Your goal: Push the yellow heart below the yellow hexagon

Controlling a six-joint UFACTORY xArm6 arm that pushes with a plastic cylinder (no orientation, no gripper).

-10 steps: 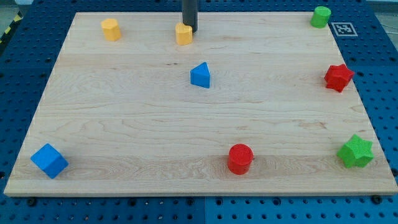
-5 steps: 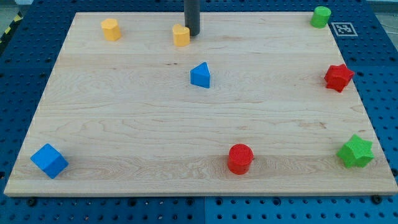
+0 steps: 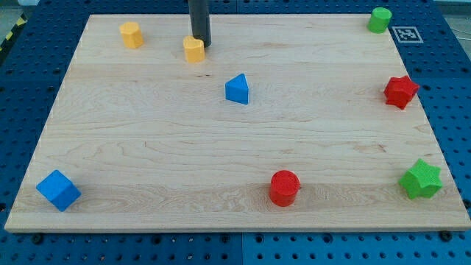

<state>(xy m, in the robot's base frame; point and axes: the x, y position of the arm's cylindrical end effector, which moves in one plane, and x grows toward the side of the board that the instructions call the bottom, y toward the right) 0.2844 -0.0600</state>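
The yellow heart (image 3: 193, 49) lies near the board's top edge, left of centre. The yellow hexagon (image 3: 131, 34) stands further to the view's left and slightly higher. My tip (image 3: 201, 44) touches the heart's upper right side. The dark rod rises from there out of the view's top. The heart sits to the right of the hexagon and a little lower than it.
A blue triangle (image 3: 237, 89) lies below and right of the heart. A green cylinder (image 3: 380, 20), red star (image 3: 400, 91) and green star (image 3: 421, 179) line the right side. A red cylinder (image 3: 284, 187) and blue cube (image 3: 58, 189) sit near the bottom edge.
My tip has moved left and slightly down, pushing the yellow heart leftward toward the yellow hexagon. The other blocks have not moved.
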